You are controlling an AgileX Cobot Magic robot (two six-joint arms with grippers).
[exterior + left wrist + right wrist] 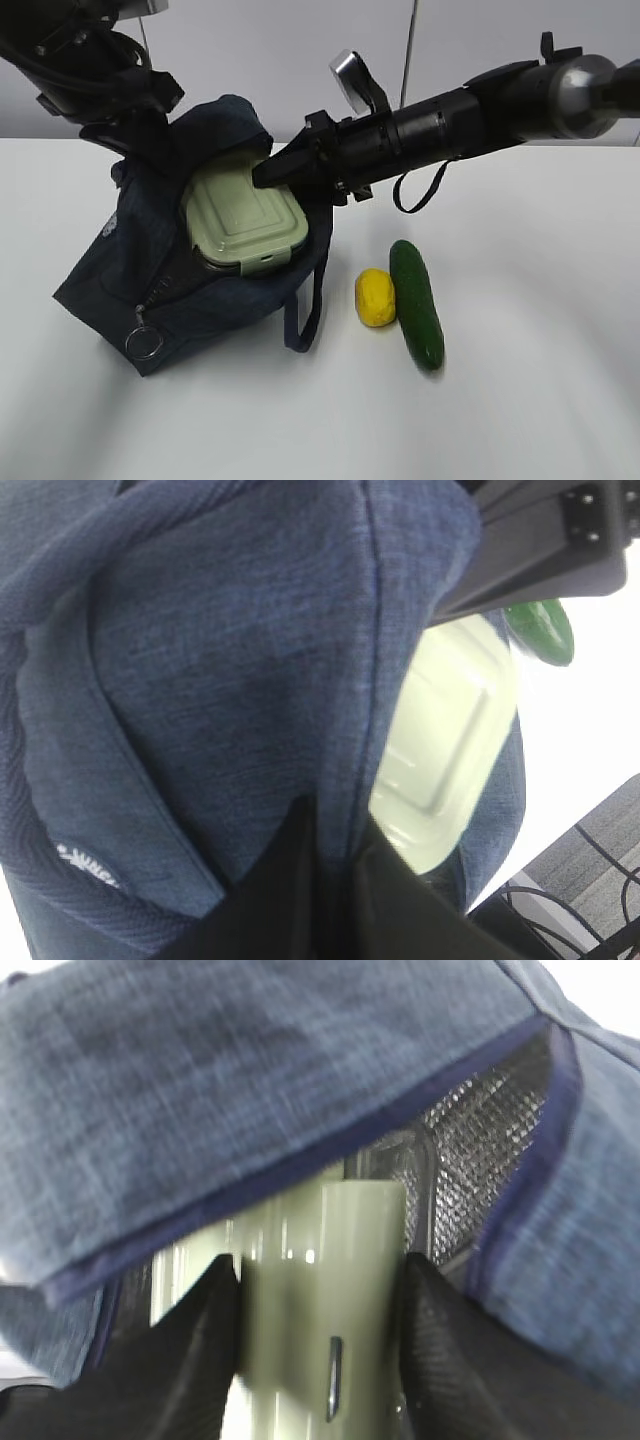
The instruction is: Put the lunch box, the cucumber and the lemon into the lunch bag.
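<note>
1 bag (150, 270), 1 box (243, 222), 1 lemon (375, 297), 1 cucumber (416, 303)

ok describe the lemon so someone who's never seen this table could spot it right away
Start at the dark navy lunch bag on the left of the white table and look right, past its hanging strap. The lemon lies there, against the left side of the long dark green cucumber. It is the only yellow thing, small and oval.

The right gripper (268, 172) holds the box (243, 221) halfway inside the bag's (130, 270) mouth; the left gripper (150, 125) pinches the bag's top; lemon (375, 297) touches cucumber (416, 304) beside it.
</note>
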